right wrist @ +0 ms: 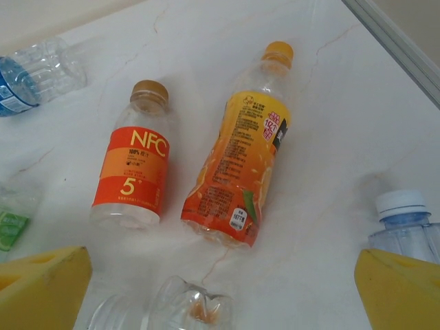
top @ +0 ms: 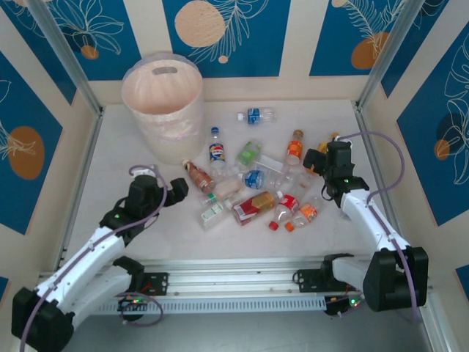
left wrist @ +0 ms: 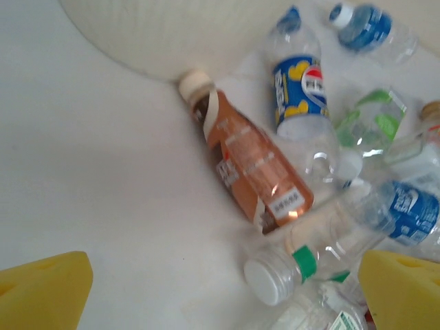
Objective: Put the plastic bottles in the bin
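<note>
Left end effector point(left wrist: 220, 295), right end effector point(right wrist: 220, 292) both wide, crinkled clear bottles point(top: 253, 207), round bin point(top: 176, 125)

The top camera sits high up behind the arms. It looks down on the whole table point(top: 110, 165) from far off. In its view the arm bases are at 6 o'clock and the bin point(top: 172, 128) is at 11 o'clock.

The left wrist camera rides on the left gripper point(top: 174, 189), at 8 o'clock on the table. It looks down and ahead from very near, with its yellow fingers point(left wrist: 41, 289) at 5 and 7 o'clock. Both it and the top view see the brown bottle point(left wrist: 247, 165) and the bin's wall.

The right wrist camera rides on the right gripper point(top: 320, 161), at 3 o'clock, also very near the table. Both it and the top view see the orange-label bottle point(right wrist: 134, 168).
</note>
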